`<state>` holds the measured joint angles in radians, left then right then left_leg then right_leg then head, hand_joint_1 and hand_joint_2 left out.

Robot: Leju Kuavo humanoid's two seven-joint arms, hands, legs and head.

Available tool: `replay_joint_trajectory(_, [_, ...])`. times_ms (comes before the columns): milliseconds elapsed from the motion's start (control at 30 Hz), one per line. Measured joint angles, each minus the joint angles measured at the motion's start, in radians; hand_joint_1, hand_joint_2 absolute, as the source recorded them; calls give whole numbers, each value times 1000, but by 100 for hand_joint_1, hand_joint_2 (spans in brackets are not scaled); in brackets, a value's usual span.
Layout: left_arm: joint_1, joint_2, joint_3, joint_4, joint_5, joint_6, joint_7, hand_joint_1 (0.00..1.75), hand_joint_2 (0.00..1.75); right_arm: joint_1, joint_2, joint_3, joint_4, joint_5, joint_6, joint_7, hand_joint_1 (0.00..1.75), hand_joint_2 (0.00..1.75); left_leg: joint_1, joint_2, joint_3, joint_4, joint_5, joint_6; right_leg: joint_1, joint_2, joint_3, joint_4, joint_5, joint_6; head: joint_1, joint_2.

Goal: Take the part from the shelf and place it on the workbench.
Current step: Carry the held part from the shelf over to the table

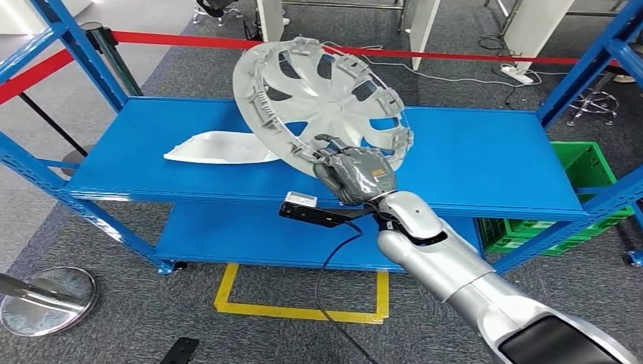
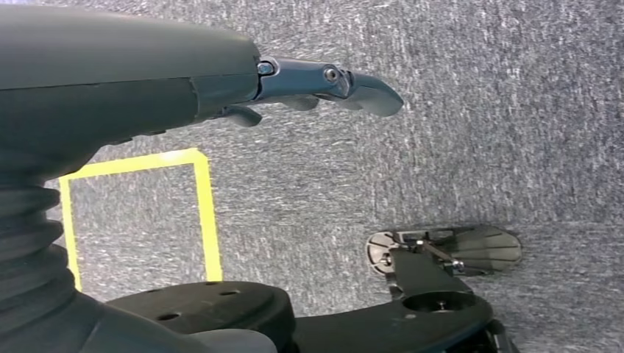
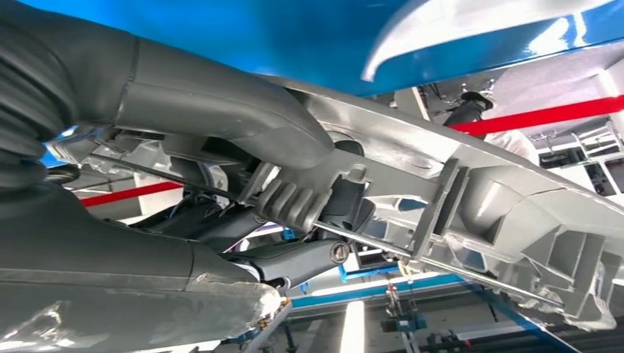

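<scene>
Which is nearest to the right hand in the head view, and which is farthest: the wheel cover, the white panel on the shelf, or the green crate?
1. Wheel cover: the right hand grips its lower rim, above the shelf.
2. White panel: lying on the blue shelf, to the hand's left.
3. Green crate: on the floor beyond the shelf's right end.

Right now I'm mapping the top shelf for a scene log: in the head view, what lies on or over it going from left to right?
White plastic panel lying flat → grey wheel cover, tilted up off the shelf → right hand gripping the cover's lower rim → bare blue shelf top.
</scene>
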<state>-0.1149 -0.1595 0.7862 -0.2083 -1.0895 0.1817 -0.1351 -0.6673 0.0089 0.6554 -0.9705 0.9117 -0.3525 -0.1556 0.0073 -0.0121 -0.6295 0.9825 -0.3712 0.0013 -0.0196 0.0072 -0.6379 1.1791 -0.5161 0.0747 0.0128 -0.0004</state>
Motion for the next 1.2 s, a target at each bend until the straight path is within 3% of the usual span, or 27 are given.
replay_joint_trajectory(67, [-1,1,0,0,0,0,0,0,175,0,0,0,-1,0,0,0,175,175,0,-1,-5,8,-1,-15,-1,1,52,-109,47,-2,1,0])
replay_joint_trajectory(100, [-2,1,0,0,-1,-1,0,0,175,0,-1,0,-1,1,0,0,175,175,-1,-3,-9,12,1,-22,-1,3,63,-133,53,-7,1,0])
replay_joint_trajectory(200, [0,2,0,0,-2,-1,0,0,175,1,-2,0,-3,2,1,2,175,175,1,-4,-16,16,8,-41,2,7,52,-134,59,-34,1,0])
replay_joint_trajectory(233, [0,3,0,0,-2,-1,0,0,175,0,-2,0,-3,2,2,3,175,175,3,-2,-23,26,-6,-46,2,7,46,-134,65,-44,0,0])
replay_joint_trajectory(300, [-1,3,0,0,-2,-1,0,0,175,0,-2,0,-4,2,2,4,175,175,4,0,-54,105,-75,-53,1,6,32,-135,78,-61,-2,0])
replay_joint_trajectory(367, [-2,3,0,0,-2,-1,0,0,175,0,-2,0,-5,3,2,4,175,175,4,1,-97,235,-154,-57,4,5,14,-135,91,-67,-3,0])
replay_joint_trajectory(400, [-2,2,0,0,-2,-1,0,0,175,1,-2,0,-5,3,2,4,175,175,4,1,-107,281,-173,-58,5,4,5,-135,98,-67,-3,0])
replay_joint_trajectory(433, [-2,2,0,0,-2,-1,0,0,175,2,-3,0,-5,3,2,4,175,175,4,1,-103,296,-174,-57,6,4,-3,-135,104,-67,-3,0])
replay_joint_trajectory(467, [-2,2,0,0,-2,-1,0,0,175,3,-3,0,-5,3,2,5,175,175,4,1,-80,275,-159,-55,7,4,-11,-135,111,-66,-3,0])
replay_joint_trajectory(567, [-6,2,0,0,-2,-1,0,0,175,4,-4,0,-8,3,2,7,175,175,2,0,45,95,-104,-48,10,4,-30,-134,131,-56,-2,0])
replay_joint_trajectory(600, [-7,2,0,0,-2,-1,0,0,175,4,-4,0,-10,3,2,7,175,175,1,-1,69,51,-99,-45,11,4,-35,-135,138,-50,-2,0])
replay_joint_trajectory(700, [-6,1,0,0,-3,-1,0,0,175,7,-5,-1,-13,3,2,8,175,175,-3,-2,67,21,-87,-26,9,4,-44,-146,161,-32,-1,0])
replay_joint_trajectory(733, [-4,1,0,0,-3,-1,0,0,175,9,-6,-1,-13,3,2,7,175,175,-3,-1,62,19,-78,-17,7,3,-49,-142,152,-26,-1,0])
replay_joint_trajectory(800, [-3,1,0,0,-3,-1,0,0,175,12,-9,-1,-13,3,2,8,175,175,0,1,46,16,-60,-3,6,1,-74,-75,83,-18,2,0])
replay_joint_trajectory(867, [-3,0,0,0,-3,-1,0,0,175,12,-10,-1,-13,3,2,8,175,175,-1,1,25,16,-41,4,8,1,-111,60,-10,-14,3,0])
replay_joint_trajectory(900, [-3,0,0,0,-3,-1,0,0,175,13,-10,-1,-13,3,2,8,175,175,-2,1,13,16,-32,4,8,1,-121,116,-34,-13,3,0])
replay_joint_trajectory(933, [-3,0,0,0,-3,-1,0,0,175,13,-10,-1,-13,3,2,8,175,175,-3,1,1,17,-22,4,9,1,-116,143,-37,-13,3,0])
replay_joint_trajectory(967, [-3,0,0,0,-3,-1,0,0,175,13,-11,-1,-13,3,2,8,175,175,-4,1,-11,17,-12,3,10,1,-92,132,-21,-16,3,0])
replay_joint_trajectory(1033, [-3,0,0,0,-3,-1,0,0,175,12,-11,-1,-13,3,2,9,175,175,-4,1,-32,18,7,-1,13,1,3,16,19,-23,3,0])
replay_joint_trajectory(1100, [-4,-1,0,0,-3,-2,0,0,175,10,-11,-1,-16,3,2,10,175,175,-6,1,-46,18,24,-10,17,2,88,-111,21,-31,2,0])
replay_joint_trajectory(1133, [-4,-1,0,0,-4,-2,0,0,175,9,-11,-1,-18,3,2,10,175,175,-5,1,-49,18,33,-15,20,3,104,-142,14,-35,4,0])
replay_joint_trajectory(1200, [-4,-1,0,0,-7,-2,0,0,175,8,-12,-1,-20,3,2,12,175,175,-3,0,-53,11,52,-28,22,3,98,-150,26,-46,8,0])
